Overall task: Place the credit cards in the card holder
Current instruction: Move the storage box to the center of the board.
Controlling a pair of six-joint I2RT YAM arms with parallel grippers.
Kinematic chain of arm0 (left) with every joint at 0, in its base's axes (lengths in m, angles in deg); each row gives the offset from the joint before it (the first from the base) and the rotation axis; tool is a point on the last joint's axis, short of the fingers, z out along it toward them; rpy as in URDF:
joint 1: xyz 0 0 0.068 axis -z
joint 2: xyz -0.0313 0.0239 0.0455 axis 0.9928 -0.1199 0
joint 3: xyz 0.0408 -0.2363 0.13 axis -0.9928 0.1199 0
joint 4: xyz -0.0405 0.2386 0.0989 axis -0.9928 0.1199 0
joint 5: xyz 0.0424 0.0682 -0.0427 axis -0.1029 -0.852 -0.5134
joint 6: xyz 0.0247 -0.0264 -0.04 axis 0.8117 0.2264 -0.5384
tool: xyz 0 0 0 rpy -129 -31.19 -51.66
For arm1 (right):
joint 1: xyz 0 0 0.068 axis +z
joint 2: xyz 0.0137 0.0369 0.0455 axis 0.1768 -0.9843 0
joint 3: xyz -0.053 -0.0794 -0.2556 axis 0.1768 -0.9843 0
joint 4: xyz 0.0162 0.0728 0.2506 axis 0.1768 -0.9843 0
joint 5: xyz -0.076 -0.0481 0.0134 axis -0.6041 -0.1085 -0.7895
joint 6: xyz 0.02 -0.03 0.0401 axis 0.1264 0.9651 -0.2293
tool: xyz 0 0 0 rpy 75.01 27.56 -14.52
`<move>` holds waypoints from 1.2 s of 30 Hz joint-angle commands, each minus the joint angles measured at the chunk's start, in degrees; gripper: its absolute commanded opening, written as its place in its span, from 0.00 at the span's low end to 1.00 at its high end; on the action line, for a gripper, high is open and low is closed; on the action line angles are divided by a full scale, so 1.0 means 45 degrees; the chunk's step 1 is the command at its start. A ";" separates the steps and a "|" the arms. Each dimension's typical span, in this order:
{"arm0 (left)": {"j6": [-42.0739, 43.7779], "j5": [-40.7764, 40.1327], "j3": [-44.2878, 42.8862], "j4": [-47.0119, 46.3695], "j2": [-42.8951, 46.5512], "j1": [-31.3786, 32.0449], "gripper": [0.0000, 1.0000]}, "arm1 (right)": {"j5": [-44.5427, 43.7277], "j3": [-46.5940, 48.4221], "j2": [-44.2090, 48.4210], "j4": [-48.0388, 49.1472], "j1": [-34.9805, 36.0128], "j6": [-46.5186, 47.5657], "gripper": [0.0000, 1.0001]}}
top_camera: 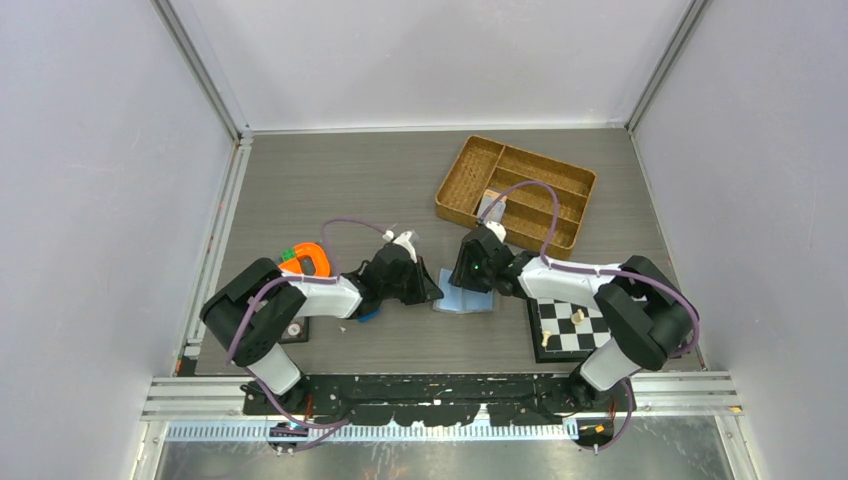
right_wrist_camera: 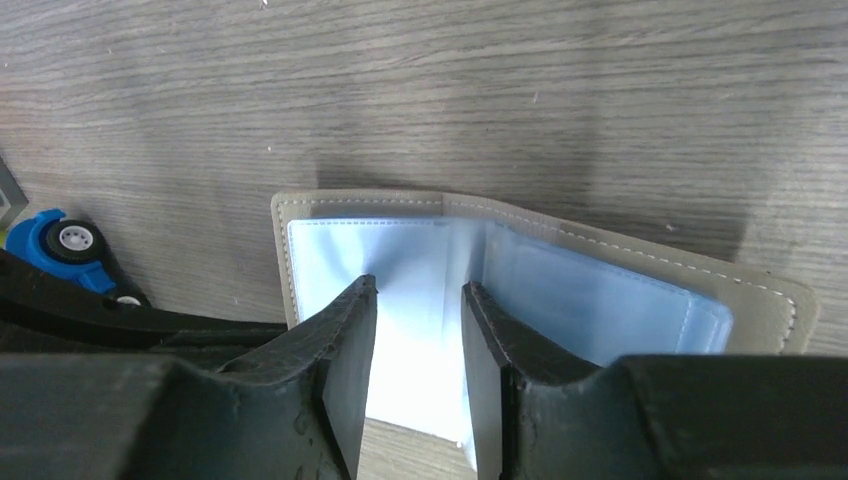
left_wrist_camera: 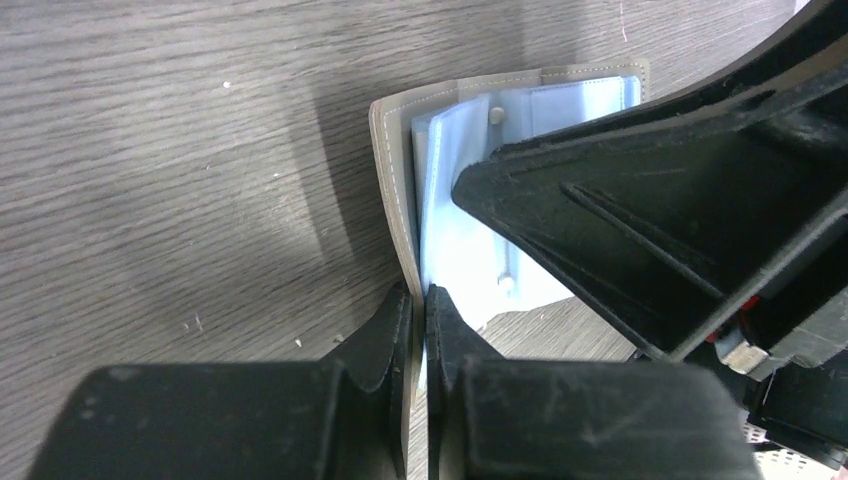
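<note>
Grey card holder point(right_wrist_camera: 600, 290) open (blue inside), left gripper point(left_wrist_camera: 420, 300) pinching its cover, right gripper point(right_wrist_camera: 418, 295) spread

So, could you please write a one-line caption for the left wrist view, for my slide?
The left gripper pinches the grey cover edge of the open card holder, blue sleeves showing.

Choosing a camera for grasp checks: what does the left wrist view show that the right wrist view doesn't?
Only left wrist: the left gripper pinched on the grey cover edge of the card holder, and a snap stud. Only right wrist: the right gripper standing open over the light-blue sleeves, and a blue toy car. Both: the card holder open on the wooden table.
</note>
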 commanded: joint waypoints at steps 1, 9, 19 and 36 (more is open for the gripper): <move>0.0034 0.0162 -0.0154 -0.0248 0.0172 -0.0157 0.00 | -0.0140 0.0321 0.1241 -0.0718 0.0008 0.0483 0.45; 0.1902 0.1290 -0.1435 0.4172 0.1567 -0.1751 0.00 | -0.0537 0.3303 0.2431 -0.4060 -0.1648 0.3009 0.68; 0.3842 0.2928 -0.3696 0.8031 0.2017 -0.3345 0.00 | 0.1567 0.5792 0.0242 -0.4232 -0.5371 0.5424 0.69; 0.7038 0.4264 -0.6529 1.2704 0.1622 -0.3934 0.00 | 0.5053 0.3866 -0.1337 -0.1749 -0.6843 0.6061 0.68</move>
